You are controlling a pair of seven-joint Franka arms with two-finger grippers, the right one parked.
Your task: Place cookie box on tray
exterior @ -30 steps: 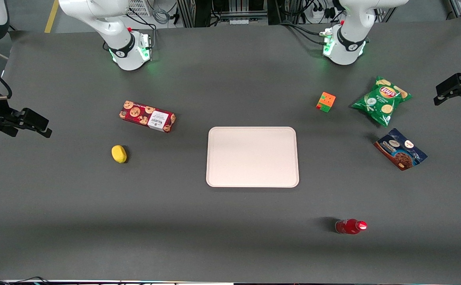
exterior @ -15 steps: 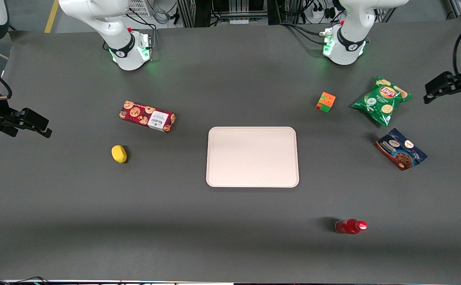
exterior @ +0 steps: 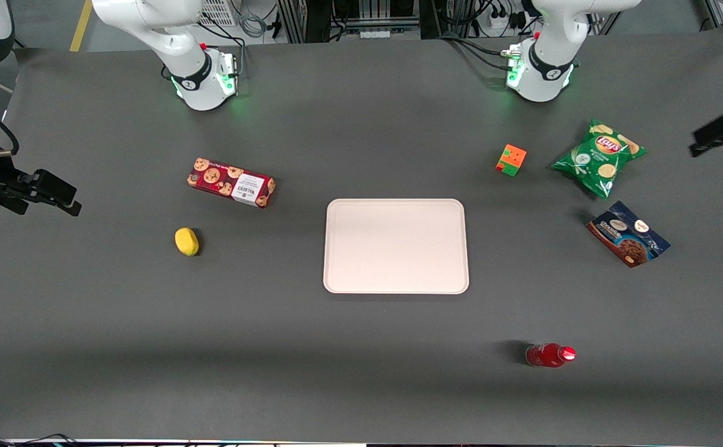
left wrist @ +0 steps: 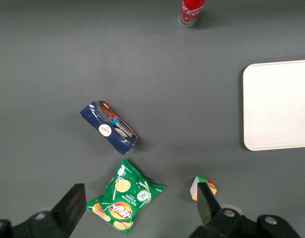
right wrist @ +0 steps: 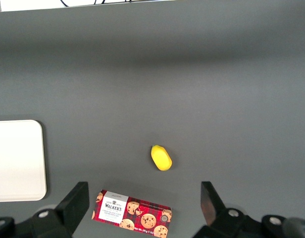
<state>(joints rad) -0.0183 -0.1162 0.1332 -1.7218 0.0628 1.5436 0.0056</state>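
Cookie box (exterior: 627, 233) is lying flat on the tabletop, well apart from the tray (exterior: 395, 246), toward the working arm's end and just nearer the camera than the chips bag (exterior: 598, 157). Your gripper (left wrist: 140, 208) is hanging high above that bag, jaws spread and holding nothing. You're approaching; next, lower over the box.

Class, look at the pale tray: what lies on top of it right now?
Nothing shows on the tray: its whole surface is bare. The cookie box lies on the table toward the working arm's end. The open tool hangs above the chip bag. What is under the tray is hidden.
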